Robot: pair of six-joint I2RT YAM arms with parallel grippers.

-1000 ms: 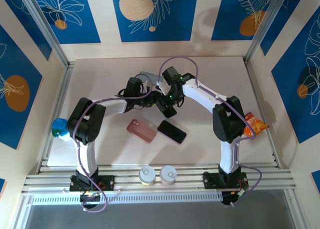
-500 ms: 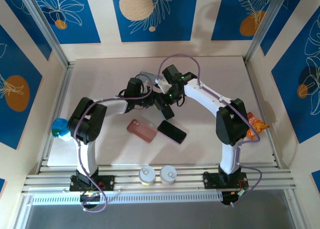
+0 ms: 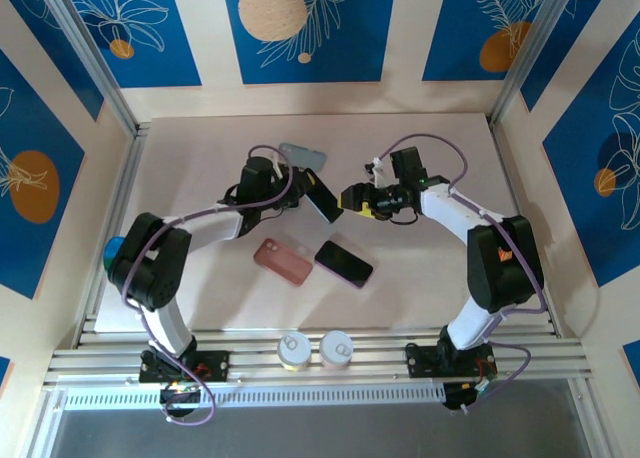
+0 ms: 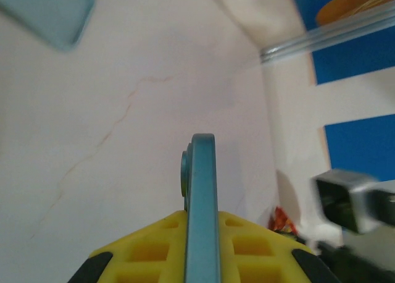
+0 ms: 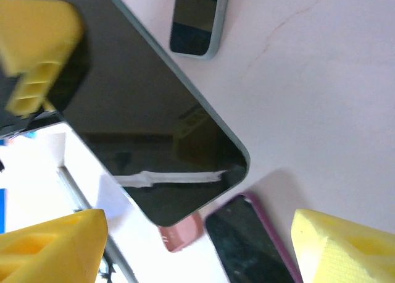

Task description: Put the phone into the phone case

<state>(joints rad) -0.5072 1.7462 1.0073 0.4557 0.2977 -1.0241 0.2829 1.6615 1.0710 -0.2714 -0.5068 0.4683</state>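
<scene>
**A:** What was the left gripper [image 4: 202, 236] doing?

**B:** It was clamped on the phone [image 3: 324, 202], with a yellow pad [image 4: 142, 255] pressed to each face. It held the phone on edge, clear of the table [image 3: 430, 138], near the middle.

**A:** And the right gripper [image 5: 200, 249]?

**B:** Its jaws were spread wide and its fingers [image 5: 342, 249] stood either side of the phone's free end. As far as I could tell, they touched nothing.

**A:** Where was the phone case?

**B:** The pale blue-grey phone case [image 3: 303, 156] lay flat on the table just beyond the left gripper, apart from the phone. I took it for the right one because its colour matched the phone's rim. I couldn't tell whether its open side faced up.

**A:** So how far along was the job?

**B:** I'd say only the pickup was done. The phone was in the air and the case had no gripper on it. The phone had yet to be brought to the case, lined up with it and pressed in.

**A:** Was anything else about?

**B:** A pink case [image 3: 283, 260] and a dark phone with a purple rim [image 3: 344, 263] lay side by side nearer the bases.
</scene>
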